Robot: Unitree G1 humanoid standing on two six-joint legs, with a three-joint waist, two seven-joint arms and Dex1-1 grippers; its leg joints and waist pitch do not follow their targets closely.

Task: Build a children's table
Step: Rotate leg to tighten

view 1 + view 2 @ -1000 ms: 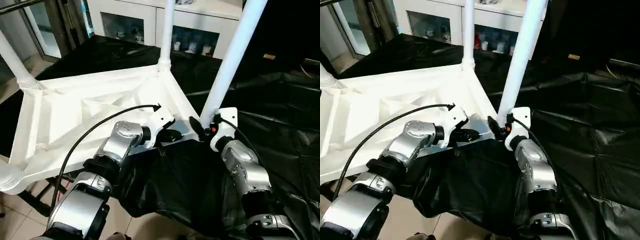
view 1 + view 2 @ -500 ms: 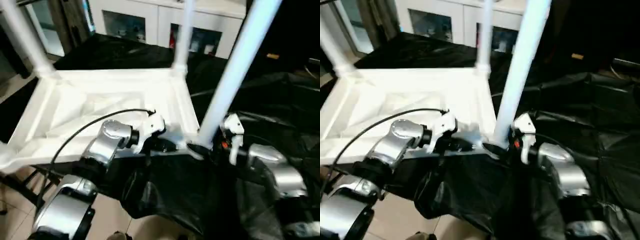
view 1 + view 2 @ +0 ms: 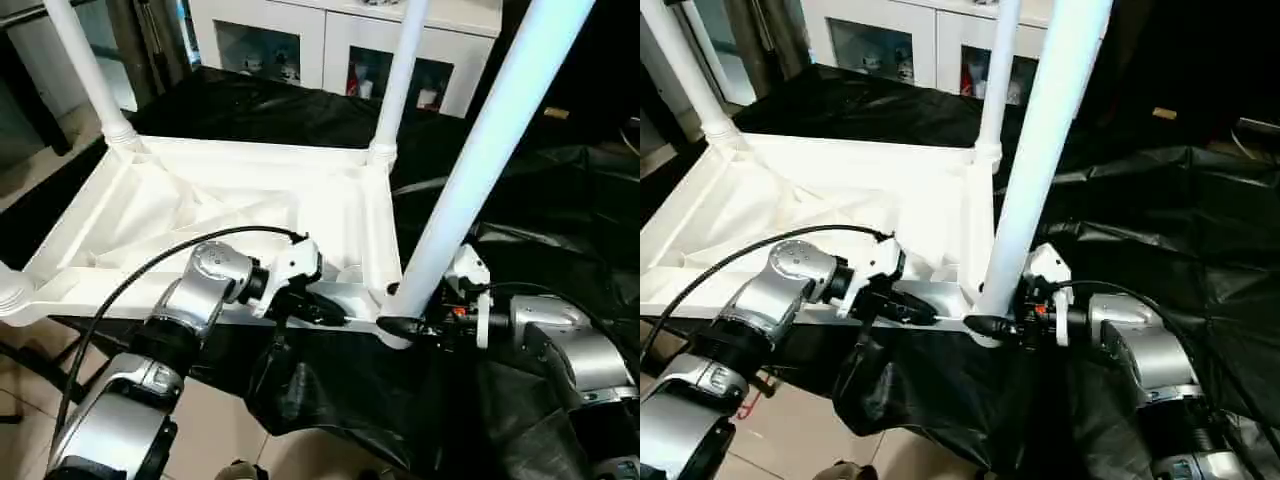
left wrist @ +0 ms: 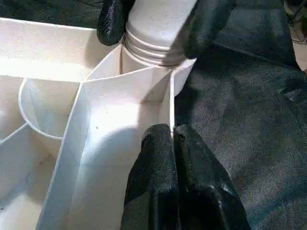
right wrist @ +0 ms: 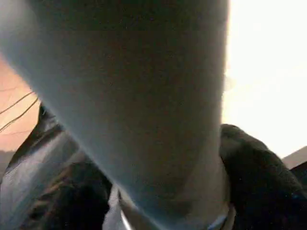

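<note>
The children's table lies upside down: the white ribbed tabletop (image 3: 200,200) has legs standing up at the far left (image 3: 85,70) and far right (image 3: 400,80). A third leg (image 3: 480,150) rises from the near right corner socket. My right gripper (image 3: 400,328) is shut on that leg's base, just above its threaded end (image 4: 153,48). One black finger (image 4: 112,19) shows on each side of the leg. My left gripper (image 4: 172,139) is shut on the tabletop's thin rim wall, close beside that corner. In the right wrist view the leg (image 5: 144,120) stands between dark fingers (image 5: 259,163).
A black sheet (image 3: 560,200) covers the surface under and to the right of the tabletop. A white glass-fronted cabinet (image 3: 330,40) stands behind. A black cable (image 3: 130,285) arcs over my left forearm. Tiled floor (image 3: 30,160) shows at the left.
The head view has shifted. My right forearm has swung out to the right and now lies level, with its gripper still at the foot of the near leg. My left gripper stays on the rim.
</note>
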